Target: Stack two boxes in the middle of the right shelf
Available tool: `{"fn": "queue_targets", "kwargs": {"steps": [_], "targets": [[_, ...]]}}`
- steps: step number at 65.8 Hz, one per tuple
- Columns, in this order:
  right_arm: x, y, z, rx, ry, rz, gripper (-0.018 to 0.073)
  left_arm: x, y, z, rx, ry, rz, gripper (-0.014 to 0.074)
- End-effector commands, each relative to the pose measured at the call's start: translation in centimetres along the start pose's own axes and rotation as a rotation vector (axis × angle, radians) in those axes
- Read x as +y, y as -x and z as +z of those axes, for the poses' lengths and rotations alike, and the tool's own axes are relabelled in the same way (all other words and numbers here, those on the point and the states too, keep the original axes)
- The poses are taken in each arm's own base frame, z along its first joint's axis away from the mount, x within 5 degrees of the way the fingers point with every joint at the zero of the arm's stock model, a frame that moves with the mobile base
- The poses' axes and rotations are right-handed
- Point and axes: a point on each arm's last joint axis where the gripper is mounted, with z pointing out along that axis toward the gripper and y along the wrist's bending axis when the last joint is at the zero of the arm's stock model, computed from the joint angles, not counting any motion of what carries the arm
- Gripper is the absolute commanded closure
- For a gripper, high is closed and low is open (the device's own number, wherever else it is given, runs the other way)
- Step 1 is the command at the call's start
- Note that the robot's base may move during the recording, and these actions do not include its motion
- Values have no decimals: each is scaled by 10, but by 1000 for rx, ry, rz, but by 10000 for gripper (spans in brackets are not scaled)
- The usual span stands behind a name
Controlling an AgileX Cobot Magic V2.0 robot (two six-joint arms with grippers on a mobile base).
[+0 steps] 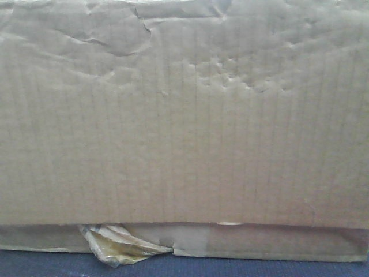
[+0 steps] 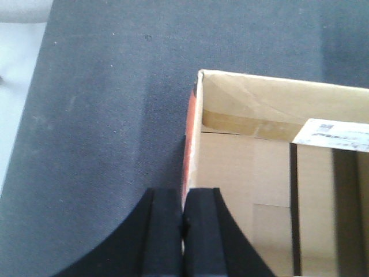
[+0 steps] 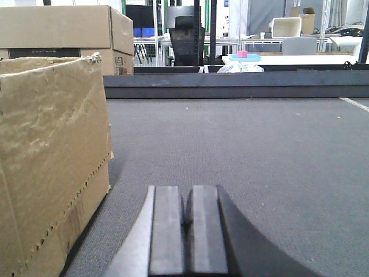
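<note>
At bottom centre of the left wrist view, left tool [image 2: 183, 199] pointing up-frame and looking steeply down. Black pads [image 2: 167, 231] pressed together, only a hairline seam between them. Outer finger edges flaring in curves toward the lower frame edge.

At bottom centre of the right wrist view, right tool [image 3: 188, 199] held low and level, aimed straight ahead. Pads likewise closed, bar a small rounded notch near the tips.
</note>
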Motion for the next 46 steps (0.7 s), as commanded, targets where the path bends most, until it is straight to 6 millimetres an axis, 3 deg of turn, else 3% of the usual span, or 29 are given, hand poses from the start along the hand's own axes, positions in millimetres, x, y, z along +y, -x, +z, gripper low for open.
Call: {"fn": "queue_targets", "kwargs": {"steps": [1, 10, 31, 38, 46], "targets": [[0, 2, 0, -18, -3, -4, 722, 1, 5, 8, -3, -6, 31, 437], [0, 2, 0, -18, -3, -4, 722, 1, 7, 31, 49, -26, 66, 334], [0, 2, 0, -18, -3, -4, 722, 5, 4, 88, 194, -75, 60, 330], [0, 2, 0, -18, -3, -4, 722, 6, 3, 96, 217, -80, 57, 355], [0, 2, 0, -18, -3, -4, 722, 6, 2, 99, 234, -86, 56, 493]]}}
